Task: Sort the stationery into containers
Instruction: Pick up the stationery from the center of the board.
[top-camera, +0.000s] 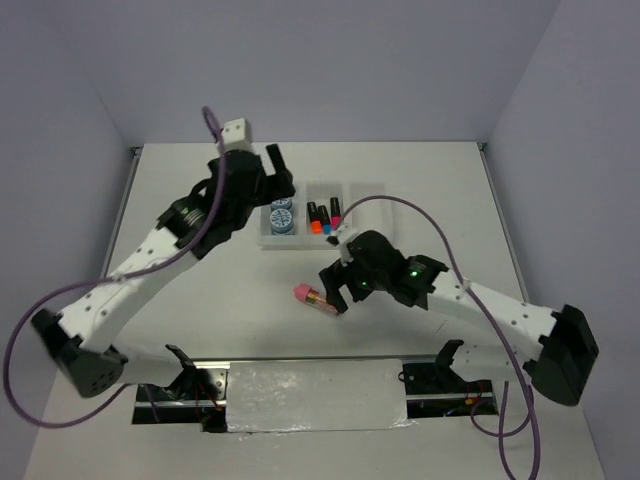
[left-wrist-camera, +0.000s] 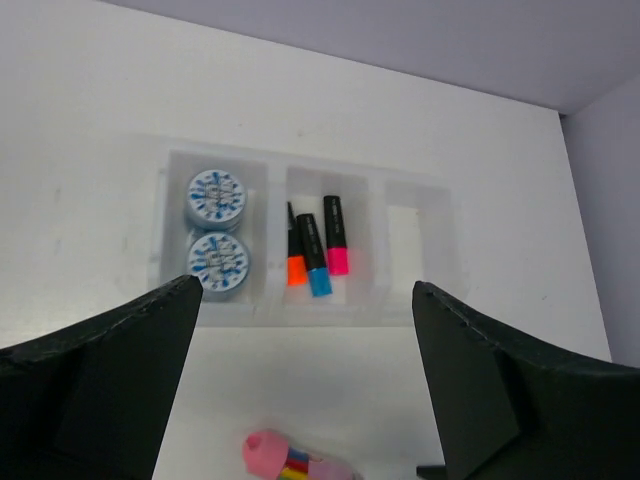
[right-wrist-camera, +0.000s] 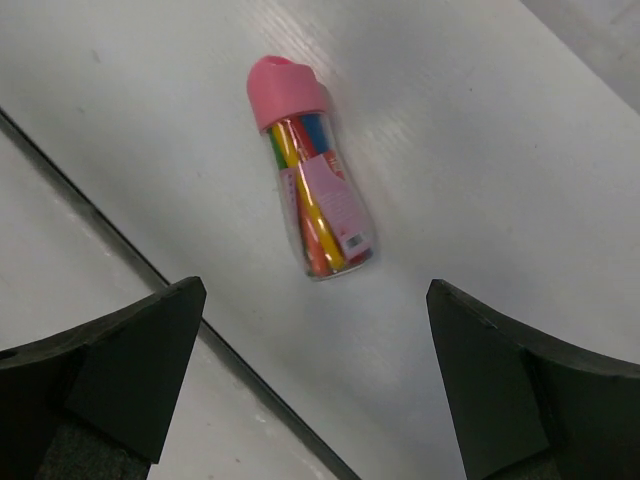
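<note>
The white three-compartment tray (top-camera: 362, 205) (left-wrist-camera: 416, 250) lies at the table's middle back. Two blue-white discs (left-wrist-camera: 217, 226) (top-camera: 282, 215) fill its left compartment. Three black markers (left-wrist-camera: 318, 248) (top-camera: 323, 216) with orange, blue and pink caps lie in the middle one, and the right one holds nothing. The pink-capped bundle (right-wrist-camera: 312, 170) (top-camera: 312, 297) (left-wrist-camera: 290, 458) lies flat on the table in front of the tray. My left gripper (left-wrist-camera: 305, 290) (top-camera: 268, 170) hovers open over the tray's left end, holding nothing. My right gripper (right-wrist-camera: 315, 285) (top-camera: 336, 290) stands open just above the bundle's clear end, not touching it.
A metal-covered plate (top-camera: 315, 395) and the arm bases run along the near edge. A dark seam (right-wrist-camera: 200, 335) crosses the table near the bundle. Grey walls close in the back and both sides.
</note>
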